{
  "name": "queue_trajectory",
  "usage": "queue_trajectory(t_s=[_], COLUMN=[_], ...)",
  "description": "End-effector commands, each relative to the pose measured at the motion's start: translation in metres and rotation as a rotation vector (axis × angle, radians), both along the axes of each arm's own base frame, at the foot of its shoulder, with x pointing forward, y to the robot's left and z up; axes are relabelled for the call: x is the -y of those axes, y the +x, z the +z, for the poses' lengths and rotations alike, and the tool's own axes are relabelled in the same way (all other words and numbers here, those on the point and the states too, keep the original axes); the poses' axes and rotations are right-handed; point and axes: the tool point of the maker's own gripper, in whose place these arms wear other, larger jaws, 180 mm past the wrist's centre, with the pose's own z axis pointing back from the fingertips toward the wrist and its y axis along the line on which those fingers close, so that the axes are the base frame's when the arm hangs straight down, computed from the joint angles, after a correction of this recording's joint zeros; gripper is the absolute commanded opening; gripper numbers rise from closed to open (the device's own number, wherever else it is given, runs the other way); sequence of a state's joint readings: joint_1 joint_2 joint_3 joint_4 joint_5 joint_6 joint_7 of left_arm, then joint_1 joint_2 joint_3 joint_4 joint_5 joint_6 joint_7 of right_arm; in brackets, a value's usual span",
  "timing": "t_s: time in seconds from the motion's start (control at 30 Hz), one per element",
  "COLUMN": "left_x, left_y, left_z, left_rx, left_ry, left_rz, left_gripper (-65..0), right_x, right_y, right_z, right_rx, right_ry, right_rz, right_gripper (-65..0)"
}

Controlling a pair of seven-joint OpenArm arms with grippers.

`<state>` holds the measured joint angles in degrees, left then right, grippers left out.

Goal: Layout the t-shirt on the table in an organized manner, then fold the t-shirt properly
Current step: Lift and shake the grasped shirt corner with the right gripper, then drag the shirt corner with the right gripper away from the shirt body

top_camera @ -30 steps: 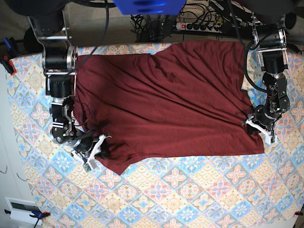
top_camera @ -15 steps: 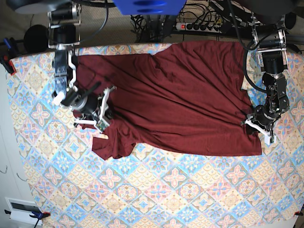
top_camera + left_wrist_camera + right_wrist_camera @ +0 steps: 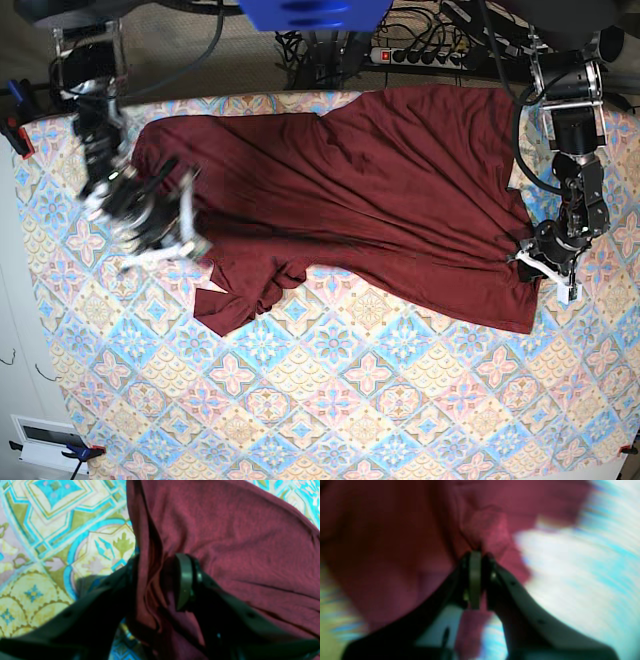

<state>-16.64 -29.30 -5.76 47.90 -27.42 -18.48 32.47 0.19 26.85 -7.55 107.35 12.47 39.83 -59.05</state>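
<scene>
The dark maroon t-shirt (image 3: 380, 190) lies spread over the far half of the table (image 3: 380, 400), creased, with a crumpled flap (image 3: 235, 300) at its left front. My right gripper (image 3: 185, 225) is motion-blurred at the shirt's left edge. In the right wrist view its jaws (image 3: 477, 552) sit close together, pinching a bunch of the t-shirt (image 3: 395, 542). My left gripper (image 3: 530, 262) is at the shirt's right front corner. The left wrist view shows this gripper (image 3: 156, 562) with a fold of t-shirt (image 3: 237, 542) between its fingers, over the patterned table (image 3: 62, 530).
A power strip (image 3: 420, 55) and cables lie behind the table's far edge. A red and blue clamp (image 3: 18, 135) grips the cloth at the left edge. A white box (image 3: 45, 440) sits off the table's front left. Bare patterned cloth covers the whole near half.
My right arm swung from the front left up and back along the shirt's left side, dragging cloth with it; the front hem drew back and a flap crumpled. My left gripper stayed put.
</scene>
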Motion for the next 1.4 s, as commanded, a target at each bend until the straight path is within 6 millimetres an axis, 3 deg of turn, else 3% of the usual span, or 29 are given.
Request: queue_trajectory(t_s=[0.0, 0.1, 0.17, 0.27, 0.33, 0.43, 0.53, 0.67, 0.83, 1.03, 1.37], left_x=[-0.005, -0.004, -0.004, -0.003, -0.004, -0.004, -0.004, -0.004, -0.004, -0.004, -0.003], left_y=[0.003, 0.003, 0.003, 0.003, 0.002, 0.002, 0.002, 0.002, 0.002, 0.002, 0.002], left_z=[0.007, 0.007, 0.007, 0.006, 0.006, 0.006, 0.006, 0.006, 0.006, 0.006, 0.005], left_rx=[-0.002, -0.004, -0.004, -0.007, -0.007, -0.007, -0.007, -0.007, -0.007, -0.007, -0.008], left_ry=[0.014, 0.014, 0.014, 0.013, 0.013, 0.013, 0.013, 0.013, 0.013, 0.013, 0.013], left_rz=[-0.008, -0.009, -0.009, -0.011, -0.010, -0.010, -0.010, -0.010, -0.010, -0.010, -0.011], left_gripper=[-45.4, -45.4, -45.4, -45.4, -45.4, -45.4, -45.4, -45.4, -45.4, -45.4, -45.4], right_x=[0.015, 0.039, 0.045, 0.046, 0.035, 0.002, -0.018, -0.023, -0.028, -0.060, -0.091], right_y=[0.011, 0.039, 0.058, 0.083, 0.102, 0.131, 0.148, 0.151, 0.149, 0.168, 0.164], right_z=[0.014, 0.035, 0.034, 0.028, 0.024, 0.022, 0.008, -0.028, -0.060, -0.053, -0.061], right_rx=[0.043, 0.111, 0.107, 0.072, 0.054, 0.060, 0.037, -0.038, -0.083, -0.054, -0.073], right_ry=[0.007, 0.073, 0.124, 0.156, 0.189, 0.317, 0.432, 0.448, 0.474, 0.562, 0.563], right_rz=[-0.043, -0.172, -0.225, -0.242, -0.227, -0.190, -0.192, -0.203, -0.200, -0.173, -0.124], right_gripper=[-55.4, -44.6, -38.2, -36.5, -36.5, -36.5, -36.5, -36.4, -36.2, -36.1, -36.1])
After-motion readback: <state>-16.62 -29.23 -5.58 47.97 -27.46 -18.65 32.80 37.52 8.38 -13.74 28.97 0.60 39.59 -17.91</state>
